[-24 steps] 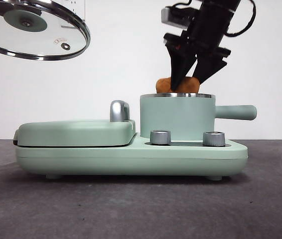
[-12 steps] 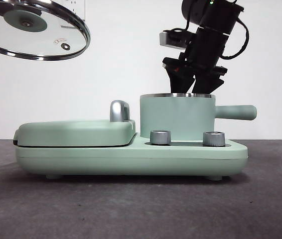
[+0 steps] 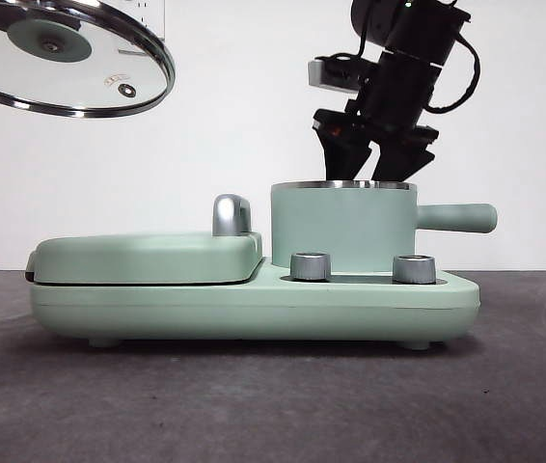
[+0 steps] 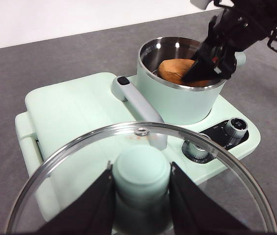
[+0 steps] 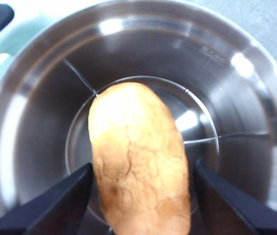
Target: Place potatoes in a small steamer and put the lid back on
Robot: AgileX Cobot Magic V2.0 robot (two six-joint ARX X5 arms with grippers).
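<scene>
The orange-brown, wrinkled oblong potato (image 5: 138, 161) lies on the steel floor of the small mint-green cylindrical steamer pot (image 3: 342, 228), which sits on the right half of the mint-green cooker base (image 3: 254, 307). So the first step looks done, and the step in hand is the handover from loading to covering.

In the front view the right gripper (image 3: 374, 164) hangs at the pot's twelve o'clock, its black jaws reaching down past the steel rim into the pot. In its own wrist view the jaws stand wide apart, one on each side of the potato, with a visible gap on either flank; they hold nothing. The left gripper (image 4: 141, 196) is clamped on the mint-green knob of the round clear glass lid with its shiny steel rim (image 3: 143, 92), carrying it tilted and well apart from the pot, toward ten o'clock from it in the front view, above the flat mint-green griddle cover (image 3: 148, 256).

The next move probably calls for the right arm to lift clear of the pot mouth, since it blocks the lid's way. Then the lid needs to travel over, level out and settle with its rim square on the pot's rim.

In the right wrist view the potato's long axis runs roughly from twelve to six o'clock, leaning slightly toward eleven and five, parallel to the jaws' faces. It lies flat, below the rim, so it should not foul the lid.
</scene>
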